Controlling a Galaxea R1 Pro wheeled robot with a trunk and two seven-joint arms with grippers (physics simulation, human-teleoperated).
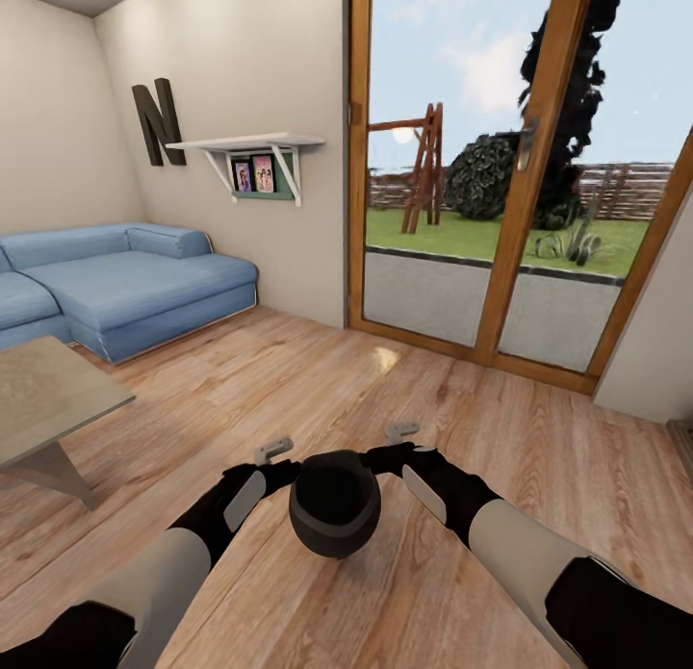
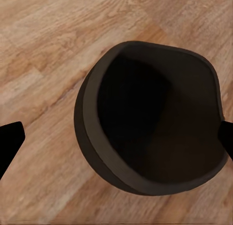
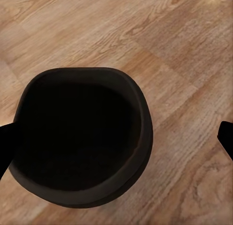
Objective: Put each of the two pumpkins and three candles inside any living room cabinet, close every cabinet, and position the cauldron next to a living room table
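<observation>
Both grippers, left (image 1: 274,450) and right (image 1: 402,428), press the cauldron (image 1: 334,503) between them above the floor (image 1: 289,380), to carry it toward the table (image 1: 48,395); their opening I cannot tell.

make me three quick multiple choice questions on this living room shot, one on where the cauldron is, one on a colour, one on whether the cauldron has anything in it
1. Where is the cauldron?
A. on the sofa
B. between the two arms, above the wooden floor
C. on the table

2. What colour is the sofa?
A. blue
B. red
C. green

3. What is inside the cauldron?
A. a pumpkin
B. three candles
C. nothing visible

Answers:
1 B: the head view has it between the left gripper and the right gripper, with floor beneath, apart from the table.
2 A: its cushions are light blue.
3 C: both wrist views look into a dark, bare interior.
</observation>
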